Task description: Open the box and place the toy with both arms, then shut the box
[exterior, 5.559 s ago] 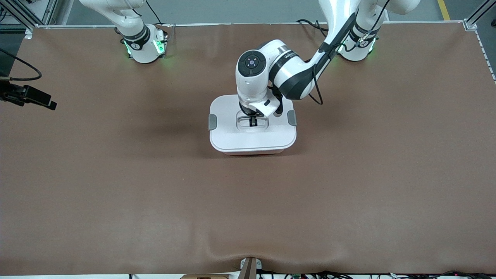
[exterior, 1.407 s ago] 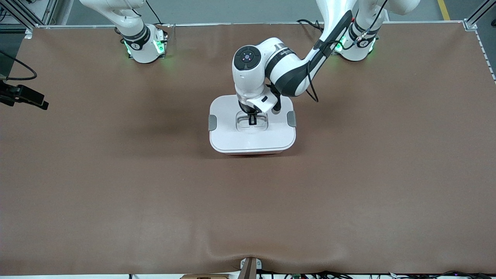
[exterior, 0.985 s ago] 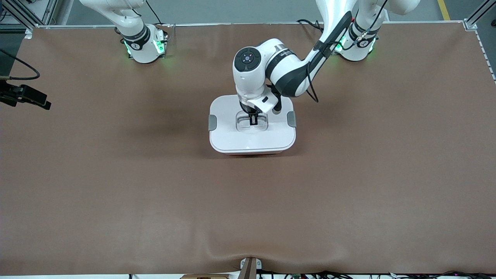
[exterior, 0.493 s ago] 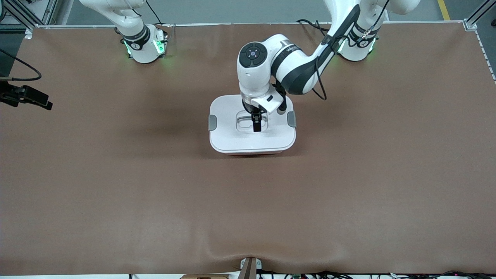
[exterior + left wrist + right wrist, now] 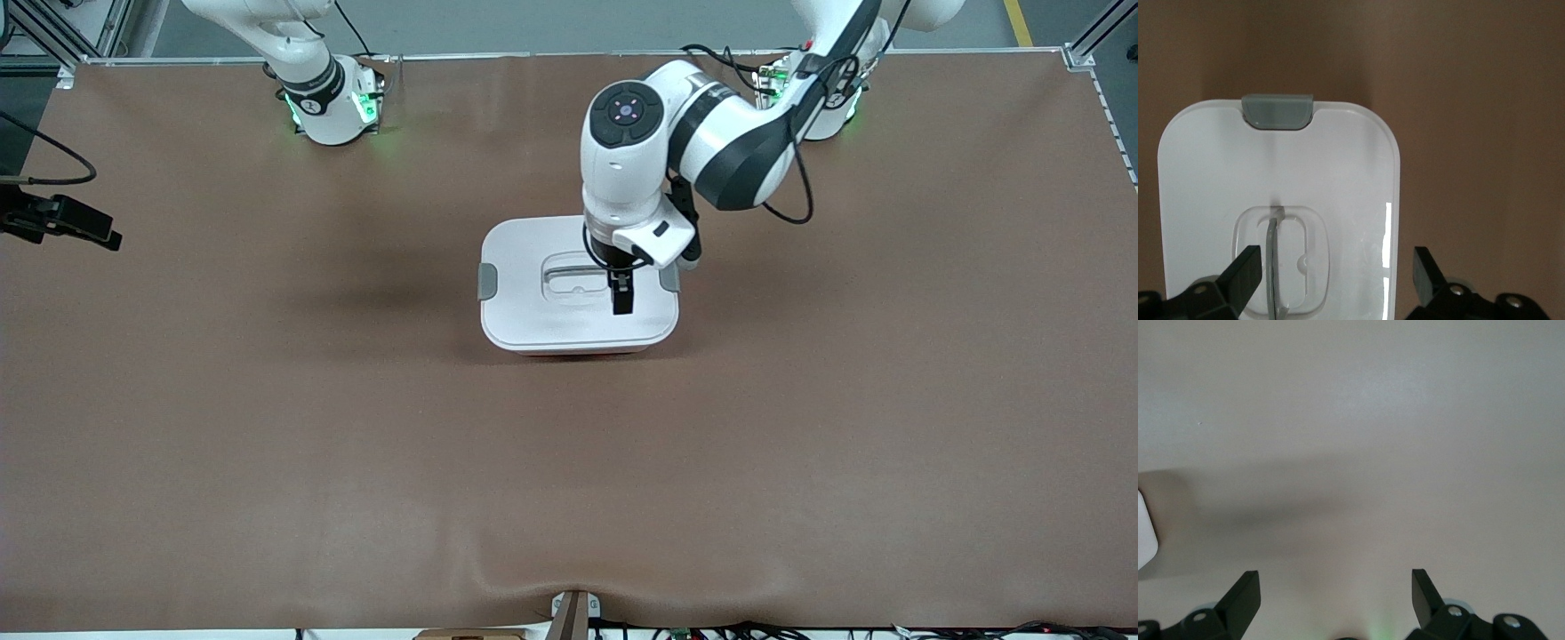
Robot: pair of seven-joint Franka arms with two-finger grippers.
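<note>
I see the box (image 5: 569, 307) resting flat near the middle of the table (image 5: 267, 427), its white lid (image 5: 1338, 167) seated on top and a thin pink edge of the tub showing under the side nearest the front camera. The box's long axis runs between the two arms' ends of the table, with one grey clip (image 5: 487, 281) on the short side toward the right arm's end and another clip (image 5: 669, 279) on the short side toward the left arm's end, partly covered by the wrist. The recessed handle (image 5: 573, 283) lies in the centre of the lid, also lengthwise along that axis. I have the left gripper (image 5: 621, 300) hanging above the lid, over the end of the handle recess toward the left arm's end; its fingers (image 5: 1245, 270) are spread wide and grip nothing. In the left wrist view the handle stands up in its recess. The right gripper (image 5: 1335, 593) waits off the box toward the right arm's end of the table, fingers fully apart and empty, over bare table. The toy is not visible to me in any view.
</note>
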